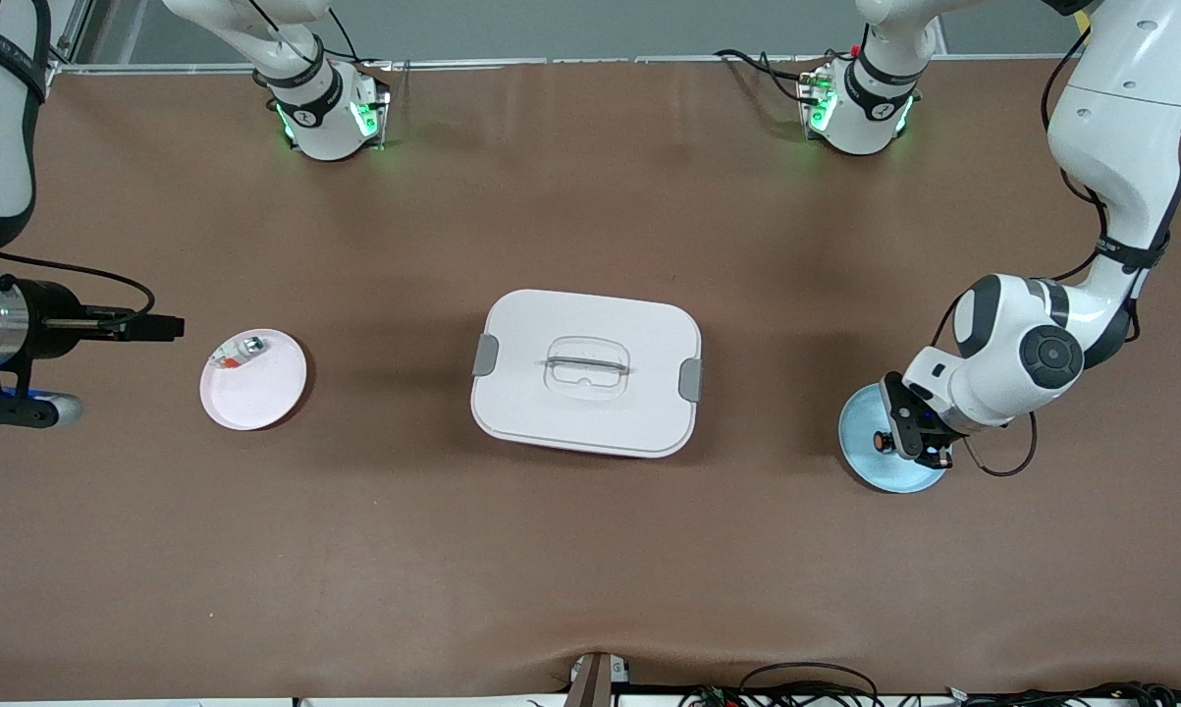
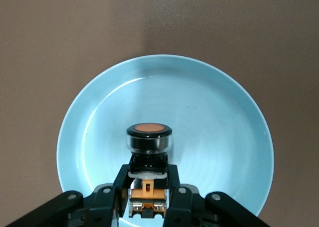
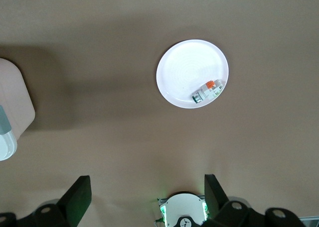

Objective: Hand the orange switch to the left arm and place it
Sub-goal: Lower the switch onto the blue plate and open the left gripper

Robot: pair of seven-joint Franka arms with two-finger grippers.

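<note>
Blue plate [image 1: 870, 462]: item nearest the front camera, at the left arm's end of the tabletop [image 1: 590, 570]; carries the task's part
Orange switch [image 2: 149, 137]: tiny black cylinder with an orange cap, over the blue plate's middle; whether it has lifted clear cannot be told
Handling: judged light, rigid and hard plastic; the round glossy head looks slippery, the squared lower body offers flatter faces
Hold point: lower body under the head, leaving the head free for a second grasp
Left end effector [image 2: 147, 197]: narrow, clamped on the switch's lower body; arm bent down steeply over the blue plate, wrist tipped low
Right end effector [image 3: 147, 194]: spread wide, holding nothing; up over the tabletop at the right arm's end, waiting
Box [image 1: 586, 371]: white, latched, mid-tabletop between the two plates
Pink plate [image 1: 256, 393]: toward the right arm's end; holds a small silver-green piece [image 1: 241, 350]
</note>
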